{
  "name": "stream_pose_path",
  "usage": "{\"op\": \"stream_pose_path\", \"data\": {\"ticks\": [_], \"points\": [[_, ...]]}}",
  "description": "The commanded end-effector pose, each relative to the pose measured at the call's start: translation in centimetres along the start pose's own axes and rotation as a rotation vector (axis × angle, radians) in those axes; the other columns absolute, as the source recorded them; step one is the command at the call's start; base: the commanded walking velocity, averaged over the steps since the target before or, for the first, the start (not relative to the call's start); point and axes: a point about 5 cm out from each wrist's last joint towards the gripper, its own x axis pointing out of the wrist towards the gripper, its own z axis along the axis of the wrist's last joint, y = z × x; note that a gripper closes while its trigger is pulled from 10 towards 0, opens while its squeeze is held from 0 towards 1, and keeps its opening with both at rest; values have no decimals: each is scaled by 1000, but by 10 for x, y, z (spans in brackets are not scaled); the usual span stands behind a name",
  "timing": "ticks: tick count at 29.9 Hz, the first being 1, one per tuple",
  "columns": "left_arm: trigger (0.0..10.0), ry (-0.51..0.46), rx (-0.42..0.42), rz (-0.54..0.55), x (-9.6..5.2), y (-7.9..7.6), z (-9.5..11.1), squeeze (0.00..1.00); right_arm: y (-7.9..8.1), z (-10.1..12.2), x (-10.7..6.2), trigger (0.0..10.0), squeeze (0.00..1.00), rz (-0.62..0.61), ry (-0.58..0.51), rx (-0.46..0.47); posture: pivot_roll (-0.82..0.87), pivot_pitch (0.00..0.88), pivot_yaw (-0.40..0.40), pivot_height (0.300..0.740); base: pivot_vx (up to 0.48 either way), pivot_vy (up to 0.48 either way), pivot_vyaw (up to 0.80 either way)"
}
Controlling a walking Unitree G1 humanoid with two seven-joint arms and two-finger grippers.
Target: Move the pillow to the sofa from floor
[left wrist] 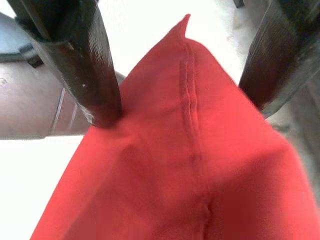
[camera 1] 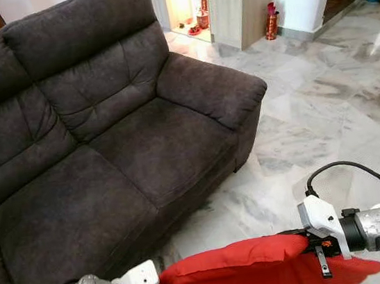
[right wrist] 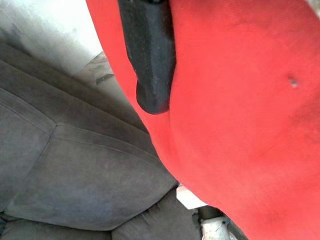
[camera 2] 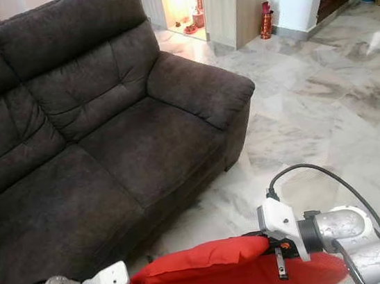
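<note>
1. Holding a red pillow (camera 1: pixel 263 272) between both arms, the robot stands on a pale marble floor (camera 1: pixel 340 108) in front of a dark brown sofa (camera 1: pixel 105 139).
2. Its left hand (left wrist: pixel 182 100) has its two black fingers (left wrist: pixel 95 75) set fairly wide, pressed around a seamed corner of the pillow, which sits between them.
3. Its right hand (right wrist: pixel 150 60) lies against the pillow's other side. One black finger presses into the red fabric; the second finger is hidden, so the grip looks closed on the pillow, though that is a judgement.
4. The pillow is off the floor, carried low and close to the robot's body, near the sofa's front edge but apart from it.
5. Both sofa seat cushions are bare.
6. Judged from this, the pickup is done. What is left is to bring the pillow over a seat cushion, set it down, and let go with both hands.
</note>
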Motion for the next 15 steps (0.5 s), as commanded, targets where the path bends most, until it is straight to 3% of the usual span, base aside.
{"op": "stream_pose_path", "data": {"ticks": [1,7,8,9,10,15], "points": [[10000,27,-14,-9,0,-4,-7,0,-3,24,-6,0,0,-15,-84,-92,-54,102,49,740,0,0,0],[10000,-33,-10,25,5,0,7,0,-5,25,-5,0,0,-23,-91,-94,-58,102,46,740,0,0,0],[9608,-42,-13,23,6,1,9,0,-4,25,-5,0,0,-22,-92,-93,-59,102,45,740,0,0,0],[4314,-47,-6,26,7,1,11,0,-4,26,-5,0,0,-22,-93,-93,-60,102,45,740,0,0,0],[0,-56,-6,24,7,1,13,0,-4,26,-5,0,0,-23,-95,-93,-61,101,44,740,0,0,0],[0,-98,4,30,8,6,25,0,-5,26,-6,0,0,-34,-98,-90,-61,101,43,740,0,0,0]]}}
